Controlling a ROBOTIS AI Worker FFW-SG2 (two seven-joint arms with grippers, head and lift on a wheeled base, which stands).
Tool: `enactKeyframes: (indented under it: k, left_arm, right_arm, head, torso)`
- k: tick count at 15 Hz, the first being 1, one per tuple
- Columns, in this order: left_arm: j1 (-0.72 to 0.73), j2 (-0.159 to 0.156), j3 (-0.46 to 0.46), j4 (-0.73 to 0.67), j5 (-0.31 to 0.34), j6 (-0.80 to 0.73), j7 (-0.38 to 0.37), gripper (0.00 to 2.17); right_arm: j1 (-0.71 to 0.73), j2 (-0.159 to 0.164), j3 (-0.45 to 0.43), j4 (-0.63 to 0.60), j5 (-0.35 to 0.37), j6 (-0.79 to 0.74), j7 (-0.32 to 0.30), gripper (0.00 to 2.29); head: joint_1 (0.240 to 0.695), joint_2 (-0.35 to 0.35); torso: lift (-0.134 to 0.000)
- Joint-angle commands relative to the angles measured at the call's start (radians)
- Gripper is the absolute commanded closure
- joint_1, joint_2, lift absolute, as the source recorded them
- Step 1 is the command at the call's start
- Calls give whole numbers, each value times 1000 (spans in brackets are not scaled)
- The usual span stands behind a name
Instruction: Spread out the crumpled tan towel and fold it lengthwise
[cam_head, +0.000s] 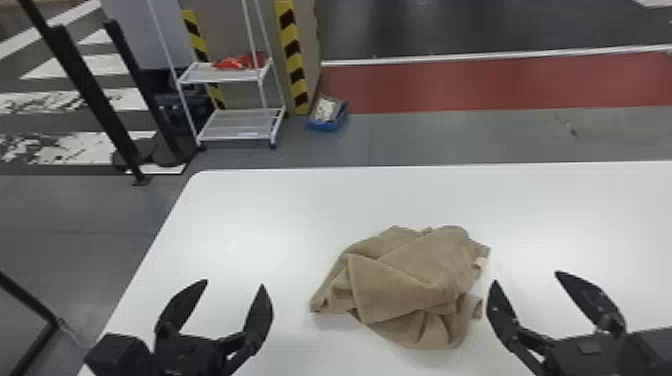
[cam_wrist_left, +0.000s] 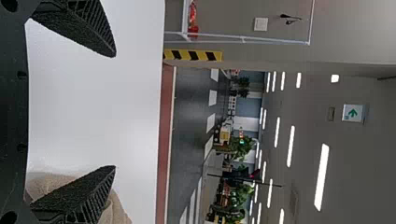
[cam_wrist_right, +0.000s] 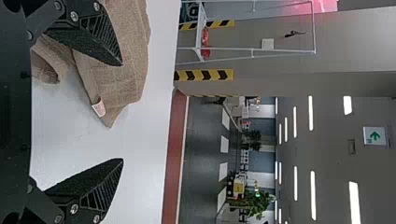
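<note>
Can see the crumpled tan towel (cam_head: 410, 287) lying bunched on the white desk (cam_head: 250, 215), between the two hands and closer to the right one. Looks heaped, not spread: folded over itself in several layers, with a broad flap slanting across the front, deep creases along the near edge and a pointed corner poking out toward the left. Bears a small pale tag (cam_head: 480, 262) on the right-hand edge, also visible in the right wrist view near a hanging-out corner.

Can make out the left hand (cam_head: 234, 283) over the near left part of the desk, well apart from the towel, with fingers spread wide and nothing between them. Matches the left wrist view — bare desk between the fingers, tan cloth past one of them.

Can find the right hand (cam_head: 526, 277) just beside the towel's right edge, likewise spread wide and pinching nothing. Cannot tell from these views about any touch between the nearer finger and the cloth.

Beyond the desk, can see a white shelf cart (cam_head: 225, 75) with something red on the upper shelf, a yellow-and-black striped post edge (cam_head: 293, 60), a small blue bin (cam_head: 327, 122) on the floor and a red floor band (cam_head: 475, 82).
</note>
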Motion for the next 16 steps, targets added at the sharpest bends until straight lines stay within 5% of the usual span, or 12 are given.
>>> enactKeyframes:
  k: [1,16]
  left_arm:
    - [-1,-10,0,2,0,0,0,12]
    - [-3,-10,-8,-5,-3,0,0,12]
  right_arm:
    - [-1,-1,-2,1,0,0,0,171]
    - [-7,1,15,-5,8,15,0,171]
  head:
    - [695,166]
    - [695,163]
  torso:
    - [-124]
    - [-124]
